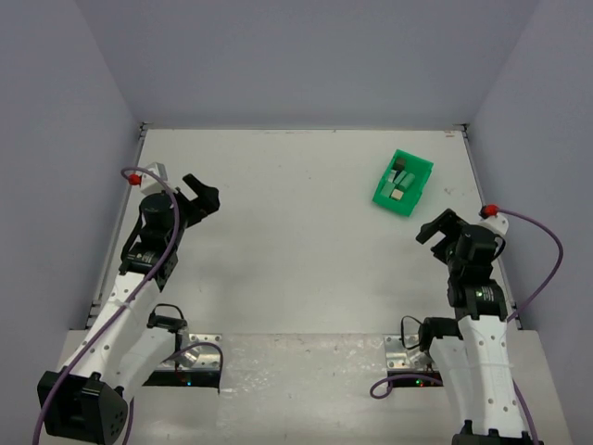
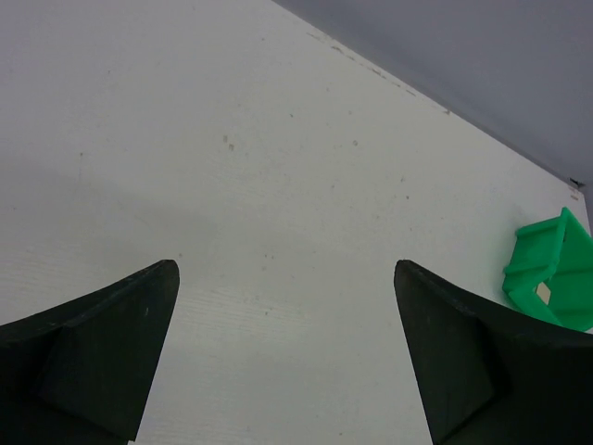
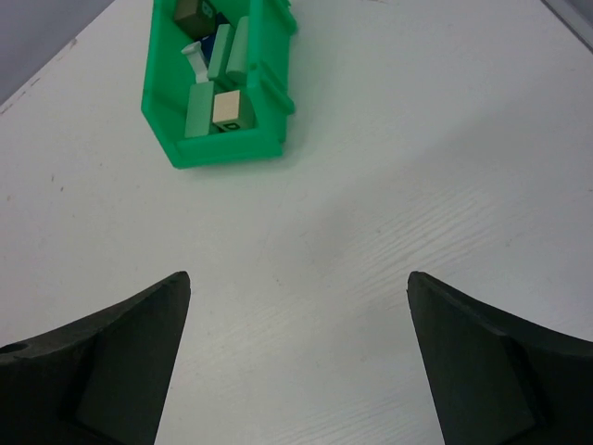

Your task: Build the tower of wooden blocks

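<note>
We saw left end effector (image 2: 285,278) and right end effector (image 3: 296,287) wide, empty. The left wrist view caught only the bin's (image 2: 547,269) corner; the right showed its blocks (image 3: 227,108).

In the left wrist view, the bin (image 2: 537,264) was cropped by the right edge and partly hidden behind a finger (image 2: 482,362). In the right wrist view, its far end and a dark block (image 3: 192,11) were cut off at the top. From above, the blocks (image 1: 399,185) were small but could be told apart.
</note>
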Robot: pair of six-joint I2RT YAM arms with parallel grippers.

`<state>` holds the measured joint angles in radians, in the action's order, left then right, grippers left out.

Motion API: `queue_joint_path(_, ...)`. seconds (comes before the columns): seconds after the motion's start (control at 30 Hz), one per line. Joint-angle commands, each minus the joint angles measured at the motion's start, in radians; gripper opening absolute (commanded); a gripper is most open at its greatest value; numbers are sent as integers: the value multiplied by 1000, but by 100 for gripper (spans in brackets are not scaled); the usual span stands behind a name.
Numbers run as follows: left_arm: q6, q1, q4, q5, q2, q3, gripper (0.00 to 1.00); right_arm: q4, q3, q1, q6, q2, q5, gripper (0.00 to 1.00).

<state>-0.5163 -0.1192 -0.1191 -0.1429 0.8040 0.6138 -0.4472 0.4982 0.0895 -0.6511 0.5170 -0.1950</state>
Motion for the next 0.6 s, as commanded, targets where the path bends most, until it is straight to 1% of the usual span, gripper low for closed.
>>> queue_joint_path(0.0, 7, -4, 13, -4, -16, -15, 100, 74, -27, 3, 9, -1, 40, 99)
queue_joint_path(0.17, 2, -4, 35, -15, -9, -32, 100, 175, -93, 2, 18, 16, 101, 99)
queue_joint_path(0.27, -2, -4, 40, -18, -6, -34, 100, 179, -83, 3, 12, 65, 80, 99)
queue_joint_path(0.37, -4, -4, 47, -21, -12, -39, 100, 197, -54, 2, 17, 154, 59, 99)
queue_joint_path(0.43, -4, -4, 49, -28, -14, -43, 100, 206, -15, 3, 20, 245, 59, 99)
queue_joint_path(0.57, -8, -2, 66, -53, 3, -49, 100, 224, 136, 3, 59, 523, 55, 99)
